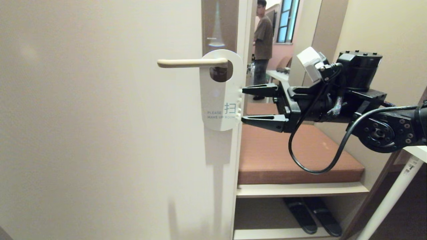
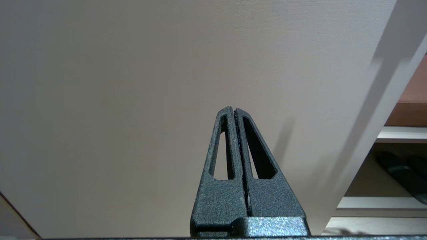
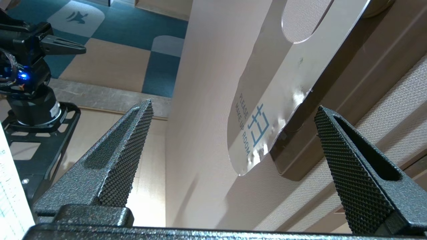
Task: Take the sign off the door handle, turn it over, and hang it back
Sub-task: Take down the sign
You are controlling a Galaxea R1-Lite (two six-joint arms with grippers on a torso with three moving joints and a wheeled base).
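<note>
Cream door [image 1: 100, 133] fills our view; the sign [image 1: 221, 100] hangs on the door handle [image 1: 191, 62], white "MAKE UP ROOM" face out. Our right gripper [image 1: 243, 104] sits just right of it, jaws wide apart, empty; our left gripper [image 2: 234, 111] is pressed together. Removing, flipping and rehanging all remain.

- The head view looks forward and slightly down at the door [image 1: 100, 133] from close by; the door fills the left half of the frame, and the door handle [image 1: 191, 62] with the sign [image 1: 220, 100] sits at upper centre. The right gripper [image 1: 243, 105] reaches in from the right edge.
- The left wrist view looks along the left gripper [image 2: 234, 110], bottom centre, at the plain door face [image 2: 133, 100] close ahead; a shelf [image 2: 400, 133] shows at the right edge.
- The right wrist view looks sideways along the door, very near the sign [image 3: 267, 110], between its fingers [image 3: 126, 143].
- Head and right wrist views share the sign; head and left wrist views share door and shelf [image 1: 300, 190].
</note>
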